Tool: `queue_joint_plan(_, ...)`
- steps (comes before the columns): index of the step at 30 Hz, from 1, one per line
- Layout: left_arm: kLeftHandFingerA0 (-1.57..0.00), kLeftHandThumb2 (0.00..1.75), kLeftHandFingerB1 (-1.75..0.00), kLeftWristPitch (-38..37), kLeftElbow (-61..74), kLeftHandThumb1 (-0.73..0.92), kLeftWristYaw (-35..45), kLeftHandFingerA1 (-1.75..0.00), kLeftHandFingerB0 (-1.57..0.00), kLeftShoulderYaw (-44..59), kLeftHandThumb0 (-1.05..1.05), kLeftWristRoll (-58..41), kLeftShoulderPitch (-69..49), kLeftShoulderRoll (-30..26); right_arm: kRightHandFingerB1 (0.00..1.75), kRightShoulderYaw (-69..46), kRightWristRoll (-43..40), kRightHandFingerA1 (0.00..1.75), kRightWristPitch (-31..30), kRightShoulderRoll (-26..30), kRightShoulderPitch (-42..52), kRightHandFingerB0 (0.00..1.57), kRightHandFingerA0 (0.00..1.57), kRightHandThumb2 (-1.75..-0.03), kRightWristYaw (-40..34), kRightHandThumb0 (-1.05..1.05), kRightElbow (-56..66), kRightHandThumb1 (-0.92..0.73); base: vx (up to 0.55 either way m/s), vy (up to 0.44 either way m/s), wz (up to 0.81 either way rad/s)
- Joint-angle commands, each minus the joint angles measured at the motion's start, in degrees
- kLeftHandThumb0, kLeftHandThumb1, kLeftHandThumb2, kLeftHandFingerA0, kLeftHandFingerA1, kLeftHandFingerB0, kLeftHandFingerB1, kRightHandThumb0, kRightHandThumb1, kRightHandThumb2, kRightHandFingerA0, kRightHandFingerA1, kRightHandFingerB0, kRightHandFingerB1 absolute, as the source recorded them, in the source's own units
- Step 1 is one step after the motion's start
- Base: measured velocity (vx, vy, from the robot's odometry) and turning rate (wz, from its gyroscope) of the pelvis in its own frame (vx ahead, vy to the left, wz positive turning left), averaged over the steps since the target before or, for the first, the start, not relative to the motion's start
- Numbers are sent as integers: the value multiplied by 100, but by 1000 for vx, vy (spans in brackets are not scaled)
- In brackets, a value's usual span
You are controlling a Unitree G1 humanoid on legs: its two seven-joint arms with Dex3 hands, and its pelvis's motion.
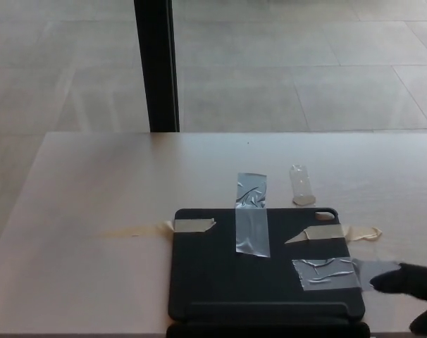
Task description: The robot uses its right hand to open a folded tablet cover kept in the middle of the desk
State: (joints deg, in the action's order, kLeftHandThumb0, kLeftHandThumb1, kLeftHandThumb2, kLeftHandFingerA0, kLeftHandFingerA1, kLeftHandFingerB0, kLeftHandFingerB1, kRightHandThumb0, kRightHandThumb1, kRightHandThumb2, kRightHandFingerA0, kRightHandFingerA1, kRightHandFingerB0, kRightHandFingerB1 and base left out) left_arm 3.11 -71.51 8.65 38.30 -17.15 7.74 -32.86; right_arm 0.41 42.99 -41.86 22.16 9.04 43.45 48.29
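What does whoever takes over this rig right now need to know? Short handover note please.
Right robot hand: entering at the lower right corner, fingertip over the grey tape beside the tablet cover; holds nothing, open or shut unclear.
Left robot hand: not in view.
Tablet cover: black, closed, flat at the near middle of the desk, fixed with grey tape across its far edge, another grey strip at its right edge, and beige tape at its far corners.
Done: nothing visible on the cover itself.
Left: reach the cover's edge, lift and fold it open.
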Motion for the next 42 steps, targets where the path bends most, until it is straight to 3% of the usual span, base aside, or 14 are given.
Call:
queue_joint_plan(1,-54,62,-59,11,-52,72,111,-85,-32,-23,-75,-104,-327,-35,38,-5872,-3406,79,574,-46,-1457,34,87,-64,-1360,-71,-3284,-56,0,0,0)
queue_joint_plan(3,-54,62,-59,15,-55,72,110,-85,-32,-25,-75,-101,-330,-26,38,-5961,-3408,79,631,-34,-1434,34,87,-64,-1430,-71,-3414,-56,0,0,0)
queue_joint_plan(4,-54,62,-58,4,-69,73,88,-81,-32,-82,-76,-40,-343,-26,40,-6406,-3455,170,1021,-115,-1166,32,105,-65,-2119,-66,-4074,-62,0,0,0)
queue_joint_plan(5,-54,62,-58,9,-80,72,65,-80,-33,-76,-75,-40,-346,-27,39,-6585,-3528,125,1244,-153,-1097,33,85,-60,-2431,-65,-4440,-65,0,0,0)
queue_joint_plan(9,-60,62,-59,2,-92,71,50,-87,-36,-51,-76,-60,-362,-5,43,-7173,-3985,62,2066,-311,-861,34,68,-58,-3153,-80,-5520,-61,0,0,0)
queue_joint_plan(13,-60,62,-58,49,-90,73,46,-89,-33,-33,-73,-80,-351,-12,44,-7679,-4470,61,2880,-429,-915,29,44,-60,-3932,-67,-6654,-68,0,0,0)
queue_joint_plan(14,-58,62,-59,30,-92,73,63,-86,-32,-11,-73,-99,-353,-18,54,-7757,-4518,71,3047,-426,-883,26,47,-94,-4135,-72,-6976,-58,0,0,0)
queue_joint_plan(15,-59,62,-59,11,-95,72,31,-87,-33,-26,-76,-79,-339,-16,42,-7927,-4614,64,3002,-437,-865,29,48,-62,-4155,-71,-7108,-72,0,0,0)
queue_joint_plan(21,-57,61,-59,8,-135,70,134,-86,-31,106,-76,-216,-333,18,47,-8207,-4850,71,3465,-404,-802,41,50,-62,-4229,-76,-7733,-73,0,0,0)
queue_joint_plan(22,-54,62,-60,11,-119,71,158,-84,-32,133,-75,-246,-360,26,57,-8122,-4600,99,3222,-385,-744,35,72,-105,-4422,-85,-7710,-62,0,0,0)
queue_joint_plan(23,-55,62,-61,-8,-115,71,158,-85,-33,131,-75,-241,-403,44,46,-8156,-4589,81,3176,-401,-745,37,57,-63,-4427,-80,-7698,-74,0,0,0)
queue_joint_plan(35,-64,62,-61,127,-117,72,-32,-94,-33,328,-73,-406,-407,106,50,-7941,-4385,54,3695,-434,-766,63,76,-61,-4544,-75,-8559,-76,0,0,0)
queue_joint_plan(36,-63,62,-60,121,-113,72,29,-93,-32,336,-72,-416,-404,98,61,-7914,-4331,72,3580,-411,-774,63,86,-89,-4589,-81,-8612,-56,0,0,0)
queue_joint_plan(42,-54,62,-59,115,-90,73,17,-85,-33,296,-74,-361,-285,93,46,-7546,-4123,54,3922,-386,-792,55,77,-63,-4491,-77,-9010,-76,0,0,0)
